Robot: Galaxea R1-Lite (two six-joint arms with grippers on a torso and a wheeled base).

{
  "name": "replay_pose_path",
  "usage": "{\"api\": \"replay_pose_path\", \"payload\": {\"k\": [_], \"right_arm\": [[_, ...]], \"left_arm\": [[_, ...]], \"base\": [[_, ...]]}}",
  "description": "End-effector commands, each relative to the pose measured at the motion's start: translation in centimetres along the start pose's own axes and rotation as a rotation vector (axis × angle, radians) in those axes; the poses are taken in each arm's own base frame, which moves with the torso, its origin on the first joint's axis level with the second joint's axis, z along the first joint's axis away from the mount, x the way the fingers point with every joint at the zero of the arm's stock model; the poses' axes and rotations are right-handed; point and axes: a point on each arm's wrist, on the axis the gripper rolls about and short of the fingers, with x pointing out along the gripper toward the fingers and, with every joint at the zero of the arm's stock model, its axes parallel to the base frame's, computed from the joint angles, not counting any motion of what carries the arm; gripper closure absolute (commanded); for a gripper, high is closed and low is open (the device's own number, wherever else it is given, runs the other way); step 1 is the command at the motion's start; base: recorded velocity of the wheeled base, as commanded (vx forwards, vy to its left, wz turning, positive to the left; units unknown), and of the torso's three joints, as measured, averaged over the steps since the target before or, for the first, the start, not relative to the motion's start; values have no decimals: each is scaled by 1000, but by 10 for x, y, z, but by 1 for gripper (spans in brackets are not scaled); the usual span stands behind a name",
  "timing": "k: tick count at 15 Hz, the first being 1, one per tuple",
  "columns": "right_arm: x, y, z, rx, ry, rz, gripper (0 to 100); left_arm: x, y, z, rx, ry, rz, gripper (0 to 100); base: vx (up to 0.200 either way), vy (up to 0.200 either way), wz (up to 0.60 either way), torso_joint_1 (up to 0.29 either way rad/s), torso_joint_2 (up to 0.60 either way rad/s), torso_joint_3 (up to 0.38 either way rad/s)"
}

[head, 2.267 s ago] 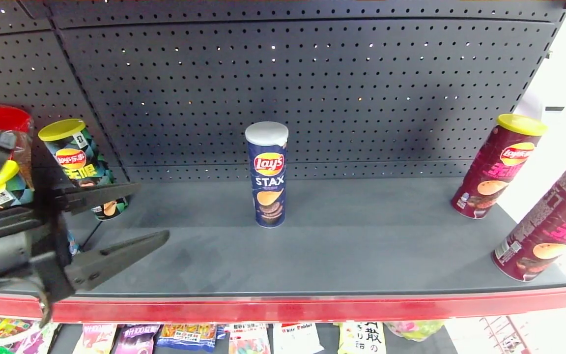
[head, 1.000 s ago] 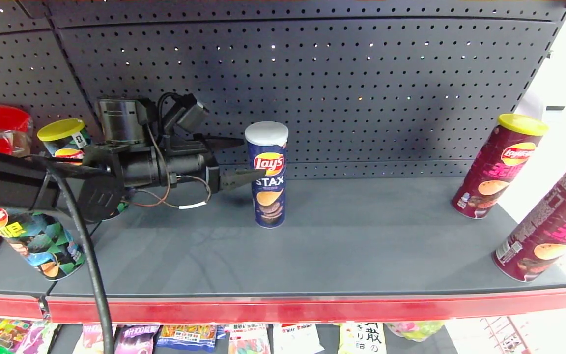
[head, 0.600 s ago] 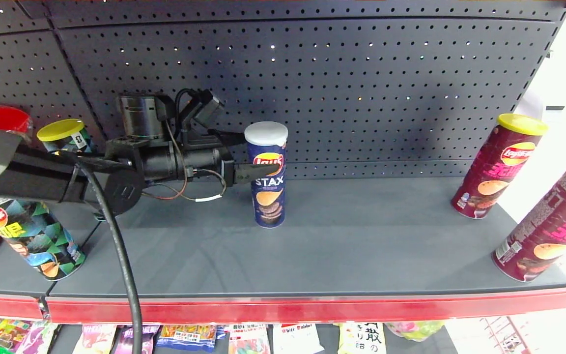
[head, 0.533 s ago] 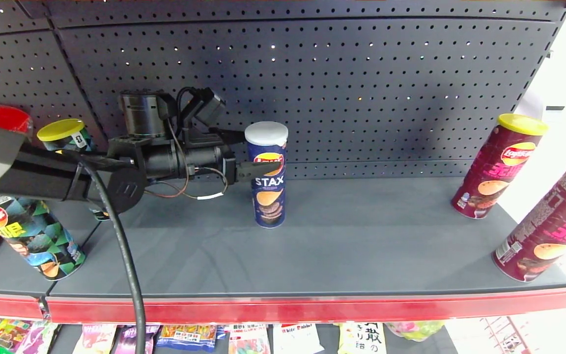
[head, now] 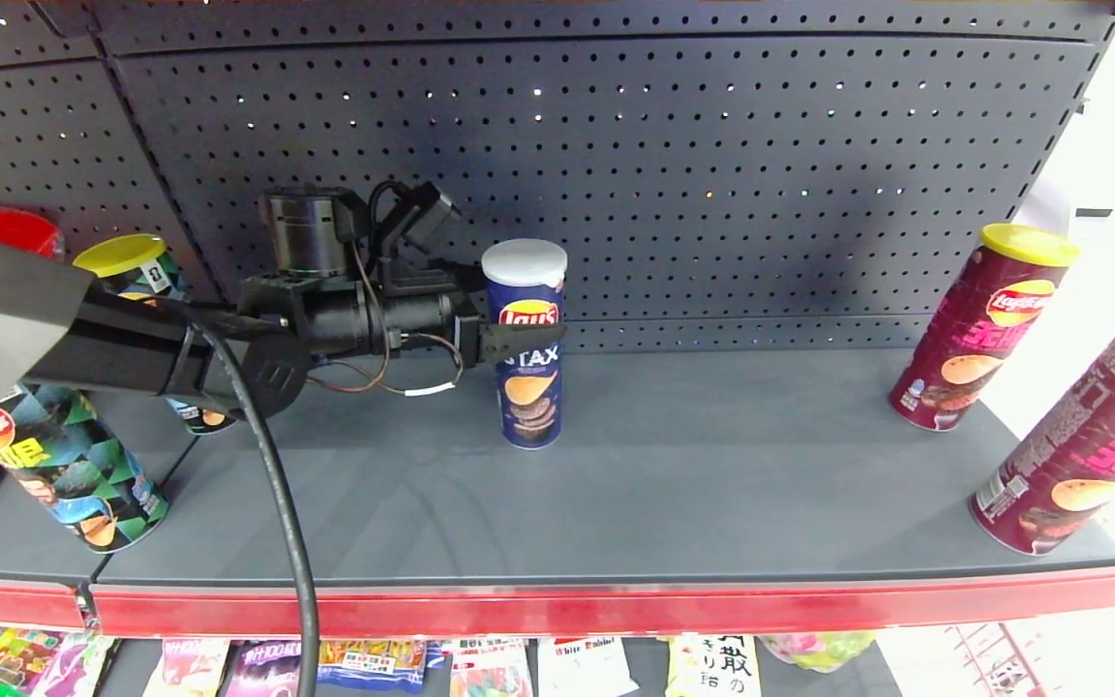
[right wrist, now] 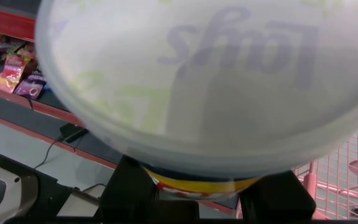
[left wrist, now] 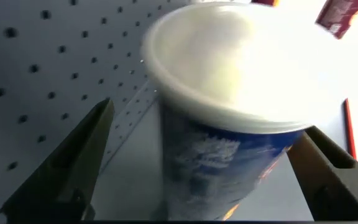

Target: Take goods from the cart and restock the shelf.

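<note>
A blue chips can [head: 529,387] with a white lid stands upright mid-shelf on the grey shelf board [head: 712,465]. My left gripper [head: 522,312] reaches in from the left at the can's upper part, open, one finger in front of it and one behind. In the left wrist view the can [left wrist: 229,155] sits between the two fingers [left wrist: 86,162] with gaps on both sides. My right gripper [right wrist: 197,196] is shut on another chips can [right wrist: 204,81], whose translucent lid faces the camera.
Two maroon cans [head: 979,329] [head: 1080,445] lean at the shelf's right end. Green patterned cans [head: 74,474] [head: 136,281] stand at the left. The pegboard wall [head: 616,174] is close behind. Snack packs [head: 519,668] lie below. A red wire cart [right wrist: 347,168] is near the right arm.
My left arm swung in from the front left and pushed right along the shelf until its open fingers straddled the blue can. The can stayed put.
</note>
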Motion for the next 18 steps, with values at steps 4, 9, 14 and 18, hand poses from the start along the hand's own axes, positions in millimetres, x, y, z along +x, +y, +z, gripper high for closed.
{"api": "replay_pose_path", "payload": {"k": [4, 9, 14, 18], "right_arm": [[0, 0, 0, 0, -1, 1, 100], [0, 0, 0, 0, -1, 1, 100], [0, 0, 0, -1, -3, 2, 100], [0, 0, 0, -2, 2, 4, 100]], "left_arm": [[1, -6, 0, -12, 4, -17, 100], [-26, -29, 1, -42, 23, -61, 100], [-69, -85, 5, -69, 45, -119, 100], [-62, -96, 0, -63, 40, -159, 100]], "base": [[0, 0, 0, 0, 0, 0], [0, 0, 0, 0, 0, 0], [0, 0, 0, 0, 0, 0], [0, 0, 0, 0, 0, 0]]}}
